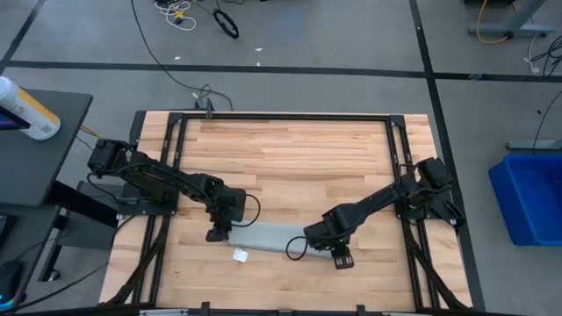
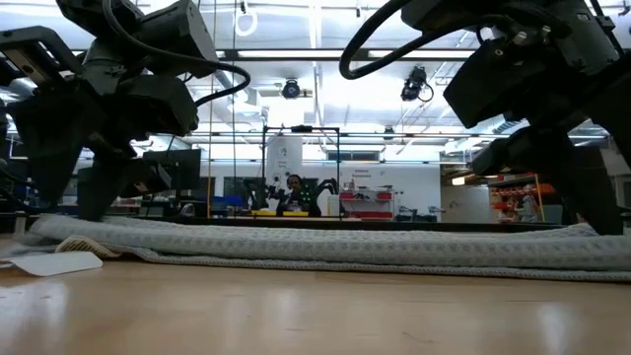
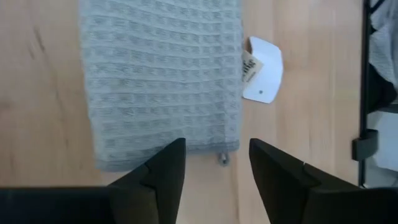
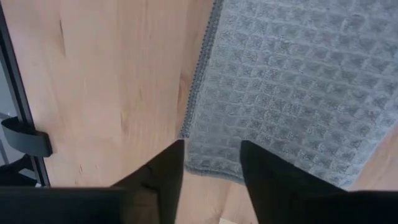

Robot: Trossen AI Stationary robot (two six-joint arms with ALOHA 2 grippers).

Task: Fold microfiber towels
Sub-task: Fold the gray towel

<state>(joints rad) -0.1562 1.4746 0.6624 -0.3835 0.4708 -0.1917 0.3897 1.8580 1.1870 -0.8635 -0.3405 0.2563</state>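
The light grey-blue microfiber towel (image 1: 268, 235) lies flat on the table as a narrow folded strip running left to right near the front edge. Its white tag (image 1: 240, 255) lies on the wood beside its left end. My left gripper (image 1: 216, 233) is open, pointing down over the towel's left end (image 3: 161, 149). My right gripper (image 1: 337, 254) is open, pointing down over the towel's right end (image 4: 211, 158). In the low view the towel (image 2: 325, 247) lies low between both grippers. My left gripper stands open over the towel's left end, one finger (image 3: 168, 162) above the cloth's edge and one past it; I cannot tell whether it touches. My right gripper stands open astride the towel's right-end corner (image 4: 193, 134); I cannot tell whether it touches.
The bare wooden tabletop (image 1: 290, 158) stretches behind the towel, inside a black frame (image 1: 281, 116). A blue bin (image 1: 531, 197) stands off the table at the right, and a dark side table with a bottle (image 1: 26, 110) at the left.
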